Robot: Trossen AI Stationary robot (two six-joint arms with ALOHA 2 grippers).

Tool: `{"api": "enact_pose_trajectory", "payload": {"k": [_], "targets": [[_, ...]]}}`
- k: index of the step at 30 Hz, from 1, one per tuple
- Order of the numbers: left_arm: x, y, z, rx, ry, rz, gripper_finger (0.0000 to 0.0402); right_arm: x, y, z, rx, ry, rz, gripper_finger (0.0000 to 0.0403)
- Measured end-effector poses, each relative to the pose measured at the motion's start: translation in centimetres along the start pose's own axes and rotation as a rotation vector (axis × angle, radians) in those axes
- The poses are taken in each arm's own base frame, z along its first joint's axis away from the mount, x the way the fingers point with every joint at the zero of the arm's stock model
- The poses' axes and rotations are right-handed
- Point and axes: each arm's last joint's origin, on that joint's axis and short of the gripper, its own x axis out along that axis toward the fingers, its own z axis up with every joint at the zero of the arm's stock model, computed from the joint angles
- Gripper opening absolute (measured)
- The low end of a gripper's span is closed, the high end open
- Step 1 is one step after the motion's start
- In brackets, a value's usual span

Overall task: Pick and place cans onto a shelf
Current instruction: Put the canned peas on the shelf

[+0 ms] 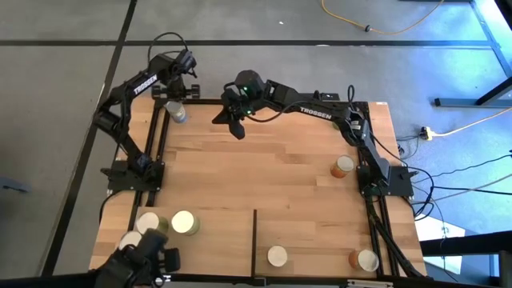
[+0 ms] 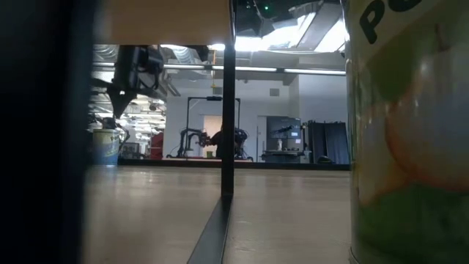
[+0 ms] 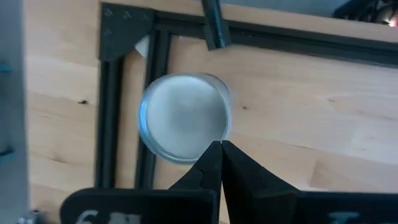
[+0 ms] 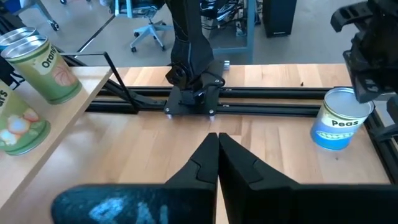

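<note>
I count seven cream-topped cans. The blue can labelled "Peas" (image 1: pixel 177 112) stands upright in the counter's (image 1: pixel 264 168) far left corner, directly under my left hand (image 1: pixel 178 90), whose fingers are pressed together, empty. My right hand (image 1: pixel 237 124), likewise closed and empty, hovers nearby mid-counter. The pale wood shelf (image 1: pixel 216 236) carries cans reading "Orange" (image 4: pixel 46 62).

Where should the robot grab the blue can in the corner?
Around its round sides, coming straight down from above. The blue can stands upright with its flat lid facing up, and the left gripper hovers right above it, fingers closed. They would need to open first. The black frame sits close beside it, so sideways looks cramped.
</note>
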Motion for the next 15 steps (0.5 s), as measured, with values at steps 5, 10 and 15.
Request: {"api": "enact_pose_trajectory", "payload": {"k": [5, 10, 15], "targets": [[1.1, 0.1, 0.4, -0.019, 0.084, -0.035, 0.0000, 0.0, 0.0, 0.0, -0.004, 0.000, 0.000, 0.0010], [2.1, -0.2, 0.6, -0.013, 0.116, -0.011, 0.0000, 0.0, 0.0, 0.0, -0.019, 0.004, 0.002, 0.0010], [2.5, -0.4, 0.6, -0.007, 0.111, 0.011, 0.0000, 0.0, 0.0, -0.2, -0.041, 0.022, 0.005, 0.0010]]}}
